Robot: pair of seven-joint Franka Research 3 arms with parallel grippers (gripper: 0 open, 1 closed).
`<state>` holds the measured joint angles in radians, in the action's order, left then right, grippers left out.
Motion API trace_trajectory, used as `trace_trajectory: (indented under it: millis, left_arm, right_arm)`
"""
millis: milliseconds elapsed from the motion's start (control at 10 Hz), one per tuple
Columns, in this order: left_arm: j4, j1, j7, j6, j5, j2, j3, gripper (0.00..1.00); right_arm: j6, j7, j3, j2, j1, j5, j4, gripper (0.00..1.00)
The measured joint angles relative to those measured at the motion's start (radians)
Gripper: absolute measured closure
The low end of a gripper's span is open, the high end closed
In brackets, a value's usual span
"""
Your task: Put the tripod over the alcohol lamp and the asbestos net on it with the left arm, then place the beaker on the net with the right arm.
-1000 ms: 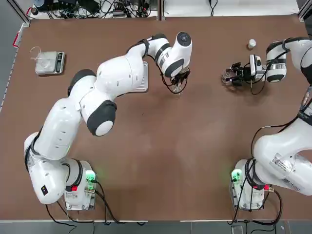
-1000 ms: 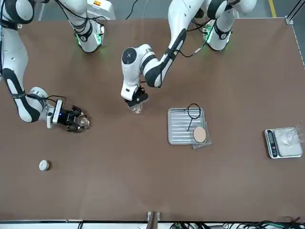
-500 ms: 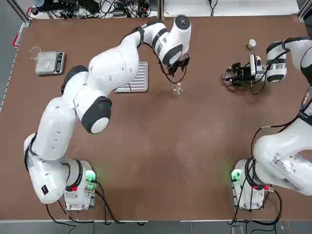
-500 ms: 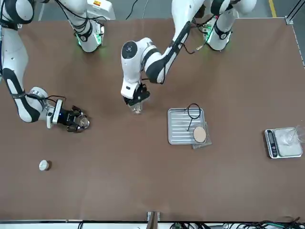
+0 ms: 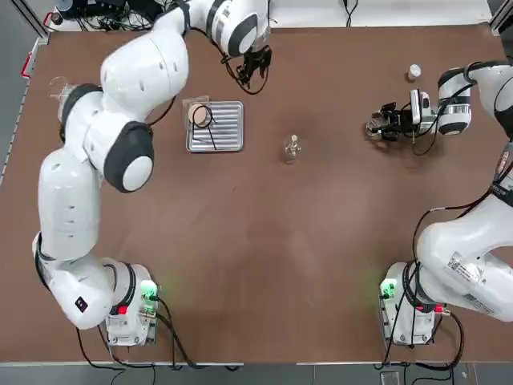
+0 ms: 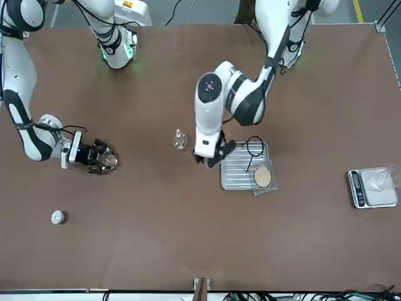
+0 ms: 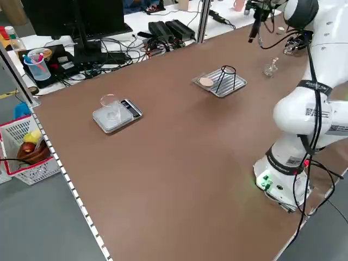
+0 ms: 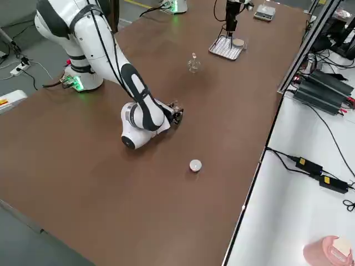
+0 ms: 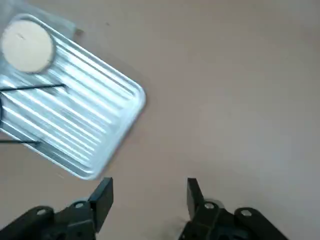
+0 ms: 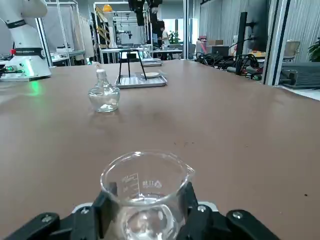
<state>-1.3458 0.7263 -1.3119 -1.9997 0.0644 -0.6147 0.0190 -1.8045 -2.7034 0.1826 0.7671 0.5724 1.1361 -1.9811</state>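
The alcohol lamp (image 5: 292, 148) (image 6: 180, 140) stands alone mid-table, also seen in the right wrist view (image 10: 104, 93). The black tripod (image 5: 204, 120) (image 6: 254, 147) stands on a ribbed silver tray (image 5: 227, 136). The asbestos net (image 5: 195, 115) (image 6: 262, 177) lies at that tray's corner, its tan disc (image 9: 27, 41) showing. My left gripper (image 5: 255, 68) (image 9: 150, 192) hangs open and empty above the table, beside the tray on the lamp's side. My right gripper (image 5: 383, 127) (image 10: 145, 210) lies low over the table at the right, shut on the clear beaker (image 10: 145, 192) (image 6: 109, 161).
A small white cap (image 5: 414, 72) (image 6: 57, 217) sits near the far right edge. A scale (image 5: 80, 103) with a clear cup on it stands at the far left. Cables and equipment line the table's far side.
My left gripper has opened and let go of the alcohol lamp, then risen and swung towards the tray. The lamp stays standing mid-table. The right arm has not moved.
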Motion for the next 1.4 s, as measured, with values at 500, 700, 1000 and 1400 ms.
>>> trace_trajectory:
  millis: [500, 700, 1000, 1400]
  left_arm:
    - [-0.469, -0.14, 0.031, -0.074, 0.041, 0.321, -0.002, 0.38]
    - [-0.617, -0.182, 0.035, -0.152, 0.08, 0.393, -0.003, 0.39]
    - [-0.76, -0.216, 0.053, -0.279, 0.09, 0.418, -0.004, 0.41]
    - [-0.85, -0.213, 0.055, -0.375, 0.091, 0.414, -0.015, 0.43]
  right_arm:
    - [-0.01, 0.0, 0.0, -0.002, 0.0, 0.0, 0.008, 0.42]
    - [-0.012, 0.001, 0.0, -0.003, 0.0, 0.0, 0.009, 0.42]
    - [-0.012, 0.003, -0.001, -0.003, 0.002, 0.0, 0.01, 0.42]
    - [-0.013, 0.003, -0.001, -0.003, 0.003, 0.0, 0.013, 0.42]
